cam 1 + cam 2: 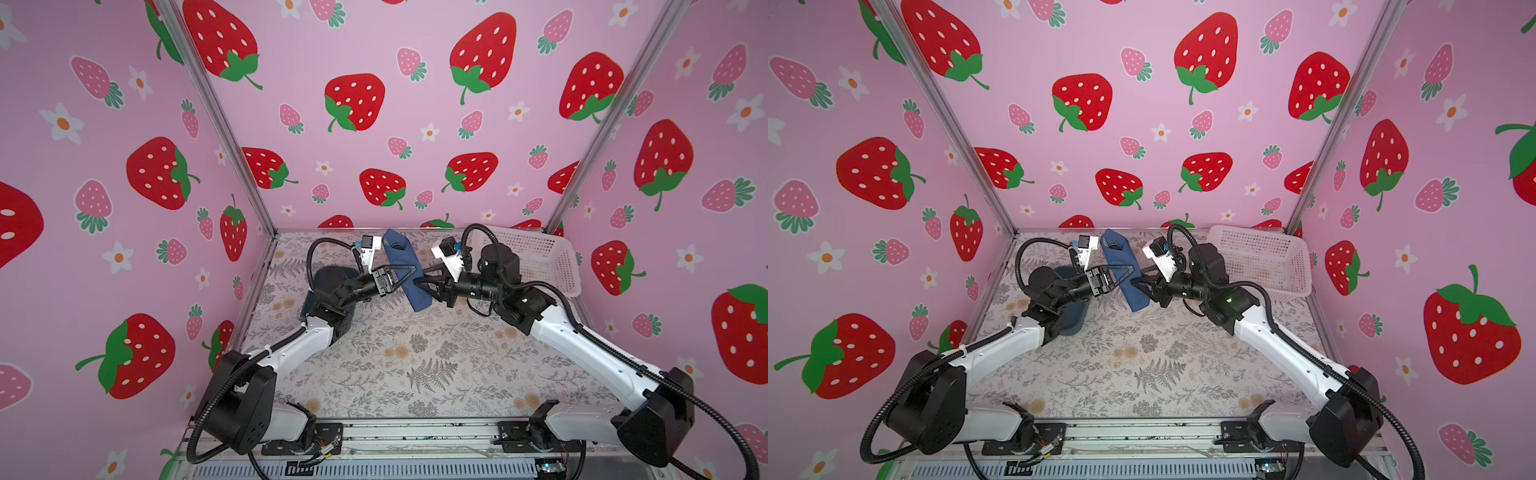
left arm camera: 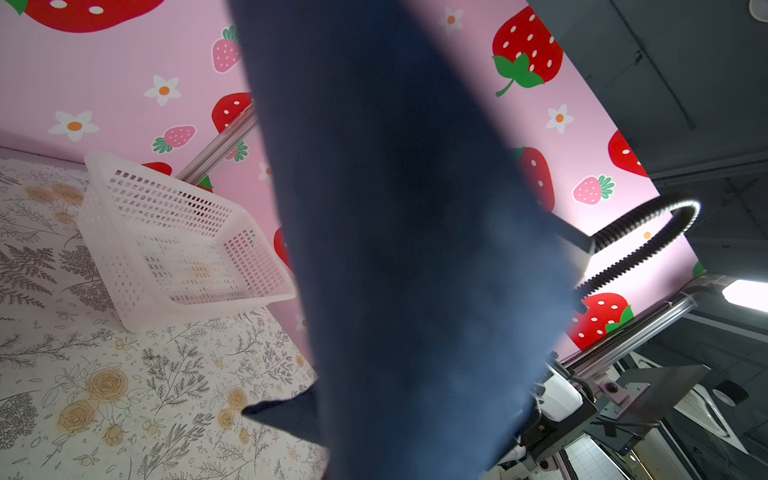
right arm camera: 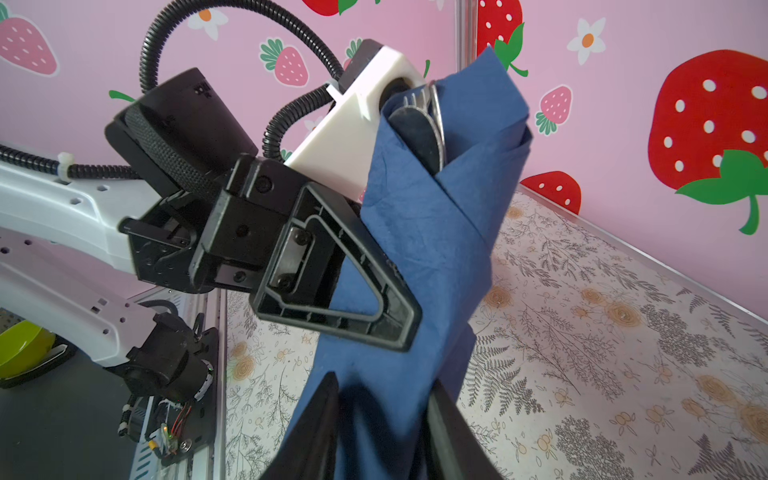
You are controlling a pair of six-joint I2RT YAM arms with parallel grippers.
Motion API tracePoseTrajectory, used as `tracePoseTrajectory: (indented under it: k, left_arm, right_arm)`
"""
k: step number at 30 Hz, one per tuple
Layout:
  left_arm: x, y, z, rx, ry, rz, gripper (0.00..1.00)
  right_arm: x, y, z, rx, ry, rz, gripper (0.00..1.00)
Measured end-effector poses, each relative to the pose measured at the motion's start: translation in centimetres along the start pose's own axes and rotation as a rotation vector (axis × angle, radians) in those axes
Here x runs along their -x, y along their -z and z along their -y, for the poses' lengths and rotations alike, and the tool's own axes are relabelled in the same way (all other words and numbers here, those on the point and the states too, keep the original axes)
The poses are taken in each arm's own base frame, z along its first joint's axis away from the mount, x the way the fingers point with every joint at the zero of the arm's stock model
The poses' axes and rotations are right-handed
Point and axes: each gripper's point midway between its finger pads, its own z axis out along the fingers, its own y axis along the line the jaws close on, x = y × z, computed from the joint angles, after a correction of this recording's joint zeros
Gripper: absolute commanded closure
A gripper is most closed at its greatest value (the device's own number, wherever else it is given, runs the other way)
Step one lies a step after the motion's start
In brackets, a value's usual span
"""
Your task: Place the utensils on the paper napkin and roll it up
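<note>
The paper napkin (image 1: 400,258) (image 1: 1120,261) is a navy roll, held tilted above the table in both top views. The utensils (image 3: 420,120) are wrapped inside it; grey fork tines and a spoon bowl poke from its upper end. My left gripper (image 1: 412,271) (image 1: 1133,269) (image 3: 399,328) is shut on the roll's middle from the left. My right gripper (image 1: 419,283) (image 1: 1136,283) (image 3: 382,386) is part open at the roll a little lower, from the right. The napkin (image 2: 395,249) fills the left wrist view and hides that gripper's fingers.
A white perforated basket (image 1: 536,249) (image 1: 1262,249) (image 2: 166,232) stands at the back right corner. A dark teal tub (image 1: 1074,322) sits under the left arm's elbow. Pink strawberry walls close the floral table (image 1: 415,357) on three sides.
</note>
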Motion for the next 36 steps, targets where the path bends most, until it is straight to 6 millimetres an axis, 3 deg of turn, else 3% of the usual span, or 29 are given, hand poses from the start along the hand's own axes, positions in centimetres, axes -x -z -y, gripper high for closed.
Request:
tracePoseTrajectory:
  k: [10, 21, 36]
  left_arm:
    - [-0.2, 0.0, 0.3, -0.012, 0.016, -0.014, 1.00]
    - [-0.2, 0.0, 0.3, -0.014, 0.016, -0.014, 1.00]
    - [0.1, -0.2, 2.0, -0.071, -0.023, -0.026, 1.00]
  right_arm:
    - [-0.6, -0.5, -0.8, 0.073, -0.042, -0.017, 0.59]
    - [-0.4, -0.1, -0.1, 0.070, -0.108, -0.012, 0.53]
    - [-0.1, 0.3, -2.1, 0.203, -0.152, -0.011, 0.49]
